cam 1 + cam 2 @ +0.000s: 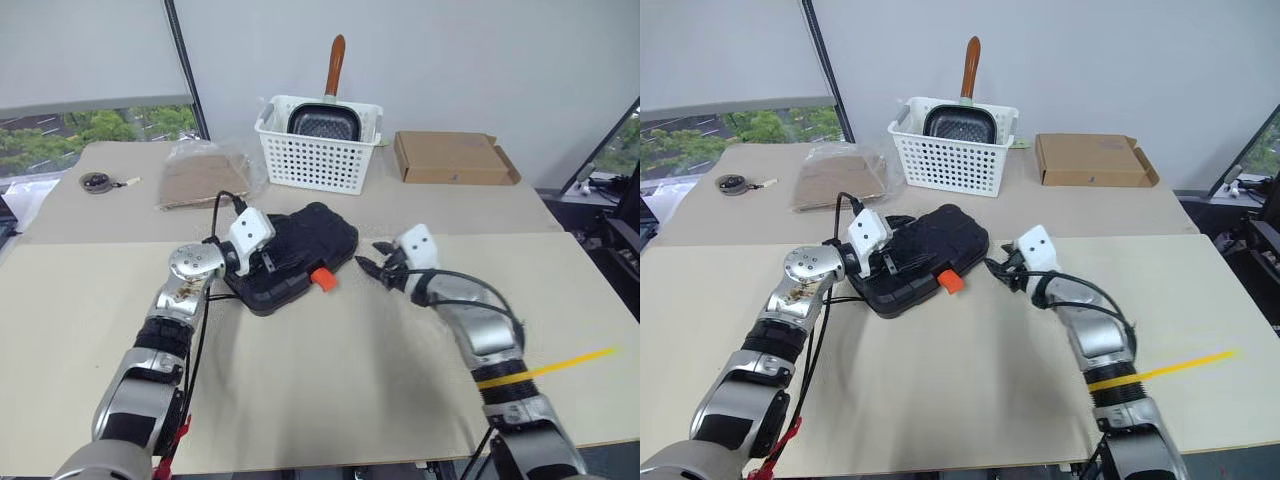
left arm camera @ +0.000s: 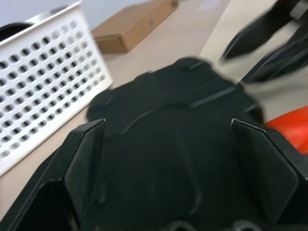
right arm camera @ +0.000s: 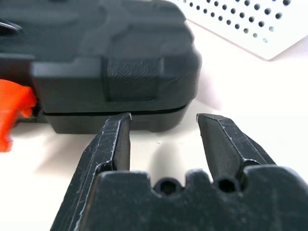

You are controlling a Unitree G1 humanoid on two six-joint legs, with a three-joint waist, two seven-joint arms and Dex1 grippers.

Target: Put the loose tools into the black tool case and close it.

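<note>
The black tool case (image 1: 305, 250) lies shut on the table's middle, its orange latch (image 1: 322, 279) facing the near edge. My left gripper (image 1: 268, 262) hovers over the case's left half, open wide, with the lid showing between its fingers (image 2: 86, 154). My right gripper (image 1: 368, 262) sits just off the case's right end, level with the seam, open with nothing between its fingers (image 3: 115, 139). In the right wrist view the case (image 3: 120, 53) stands close ahead and the latch (image 3: 14, 106) is off to one side. The loose tools are out of view.
A white perforated basket (image 1: 320, 145) holding a dark pan (image 1: 325, 122) stands behind the case. A brown cardboard box (image 1: 452, 157) is at the back right, a plastic-wrapped brown slab (image 1: 205, 178) at the back left, and a small round dark object (image 1: 97, 182) at the far left.
</note>
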